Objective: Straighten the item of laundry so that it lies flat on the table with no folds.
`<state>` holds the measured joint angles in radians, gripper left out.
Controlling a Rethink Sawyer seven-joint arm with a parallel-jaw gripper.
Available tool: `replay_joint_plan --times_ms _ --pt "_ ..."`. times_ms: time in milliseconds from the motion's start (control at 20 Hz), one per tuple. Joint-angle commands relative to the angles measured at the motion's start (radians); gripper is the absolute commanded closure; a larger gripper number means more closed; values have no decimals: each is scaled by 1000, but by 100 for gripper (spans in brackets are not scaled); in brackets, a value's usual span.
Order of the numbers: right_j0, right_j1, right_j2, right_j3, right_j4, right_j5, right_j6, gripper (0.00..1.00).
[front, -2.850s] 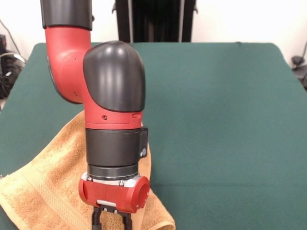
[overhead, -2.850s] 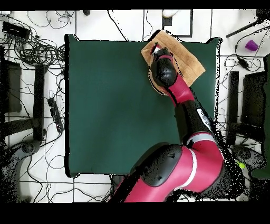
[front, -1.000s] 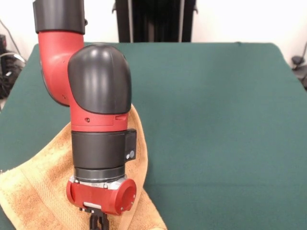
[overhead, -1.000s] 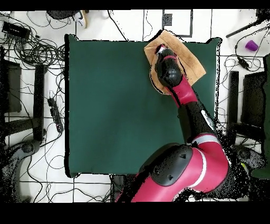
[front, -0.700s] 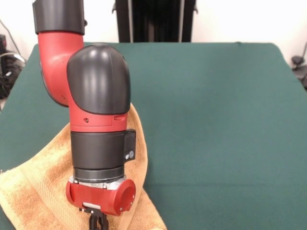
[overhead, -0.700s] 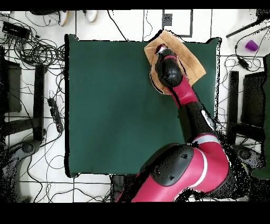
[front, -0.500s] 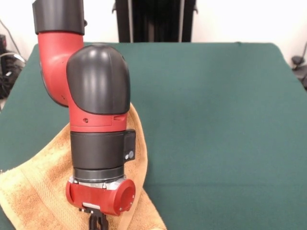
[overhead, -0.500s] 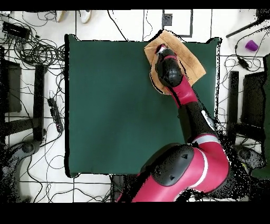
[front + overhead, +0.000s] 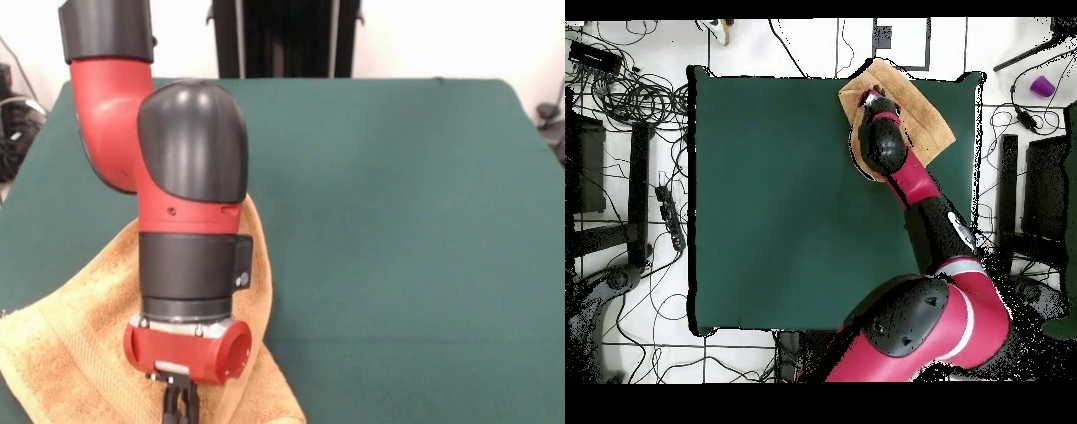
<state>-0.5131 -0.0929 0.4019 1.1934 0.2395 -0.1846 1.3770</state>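
The golden-orange towel (image 9: 71,340) lies rumpled at the table's near left corner in the front view, with a fold running up behind the arm. In the overhead view the towel (image 9: 923,110) sits at the top right corner of the green table (image 9: 775,200), one corner hanging over the table's edge. My gripper (image 9: 179,405) points down at a slant over the towel's right part, at the picture's bottom edge. In the overhead view the gripper (image 9: 868,97) is over the towel's left end. The wrist hides the cloth below it.
The green table (image 9: 397,221) stretches wide to the right of the towel in the front view. A black stand (image 9: 287,35) rises behind the table's far edge. Cables (image 9: 625,90) lie on the floor around the table, and a purple object (image 9: 1042,86) sits off its right side.
The wrist has shifted a little to the right and risen slightly in the front view, so more of the gripper shows below the red flange. The towel looks unchanged.
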Motion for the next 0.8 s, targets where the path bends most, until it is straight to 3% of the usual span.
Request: replay_joint_plan --times_ms 50,500,800 --pt "-14 -55 36 379 -110 -164 386 100" --pt "-33 -92 35 569 -199 -335 464 100" --pt "-94 -73 90 637 -318 -425 547 100"
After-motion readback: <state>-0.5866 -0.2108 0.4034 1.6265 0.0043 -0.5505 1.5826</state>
